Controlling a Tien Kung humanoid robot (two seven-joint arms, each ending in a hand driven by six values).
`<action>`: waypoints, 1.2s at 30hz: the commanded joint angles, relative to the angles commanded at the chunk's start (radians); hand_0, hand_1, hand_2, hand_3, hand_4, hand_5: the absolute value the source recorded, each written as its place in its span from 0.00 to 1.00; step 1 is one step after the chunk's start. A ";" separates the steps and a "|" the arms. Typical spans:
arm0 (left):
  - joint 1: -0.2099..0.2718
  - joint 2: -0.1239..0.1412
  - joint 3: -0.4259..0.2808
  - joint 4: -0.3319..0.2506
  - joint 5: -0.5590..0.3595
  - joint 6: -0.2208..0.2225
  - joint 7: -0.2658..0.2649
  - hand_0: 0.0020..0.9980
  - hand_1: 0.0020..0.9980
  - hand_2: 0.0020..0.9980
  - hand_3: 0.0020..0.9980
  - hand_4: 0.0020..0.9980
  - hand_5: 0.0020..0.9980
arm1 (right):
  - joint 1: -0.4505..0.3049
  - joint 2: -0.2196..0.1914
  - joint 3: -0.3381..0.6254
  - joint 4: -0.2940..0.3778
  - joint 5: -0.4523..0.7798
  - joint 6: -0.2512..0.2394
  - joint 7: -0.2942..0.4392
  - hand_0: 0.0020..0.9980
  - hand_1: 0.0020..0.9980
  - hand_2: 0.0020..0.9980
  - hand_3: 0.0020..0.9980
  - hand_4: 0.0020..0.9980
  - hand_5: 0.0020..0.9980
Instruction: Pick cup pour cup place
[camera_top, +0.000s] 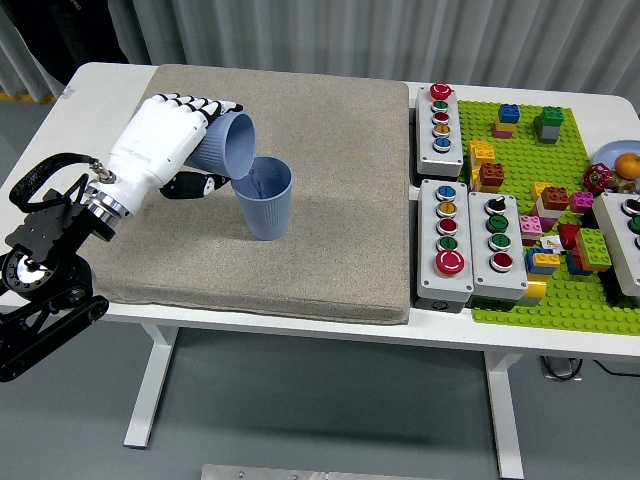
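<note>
My left hand (190, 140), white with black fingertips, is shut on a blue ribbed cup (226, 146). It holds the cup tipped on its side, mouth facing right and down. The lip of that cup hangs just over the left rim of a second blue ribbed cup (265, 198). The second cup stands upright on the grey mat (330, 230) and has liquid in it. My right arm is out of view.
Grey button boxes (447, 243) with coloured buttons stand right of the mat. A green baseplate (560, 300) with several loose bricks lies at the far right. An orange fruit (627, 165) sits at the right edge.
</note>
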 joint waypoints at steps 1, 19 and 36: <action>-0.001 0.001 0.001 0.000 0.001 0.000 0.000 0.53 0.57 0.62 0.65 0.63 0.07 | 0.000 0.000 0.000 0.000 0.000 0.000 0.000 0.70 0.63 0.56 0.56 0.00 0.01; -0.034 0.021 0.031 0.001 0.036 -0.006 0.017 0.53 0.57 0.62 0.65 0.62 0.08 | 0.004 -0.001 -0.001 0.000 0.004 -0.001 0.000 0.70 0.63 0.56 0.56 0.00 0.01; -0.062 0.037 0.067 -0.004 0.055 -0.017 0.031 0.53 0.57 0.62 0.65 0.62 0.08 | 0.004 -0.001 -0.004 0.000 0.007 -0.002 0.001 0.70 0.63 0.56 0.56 0.00 0.01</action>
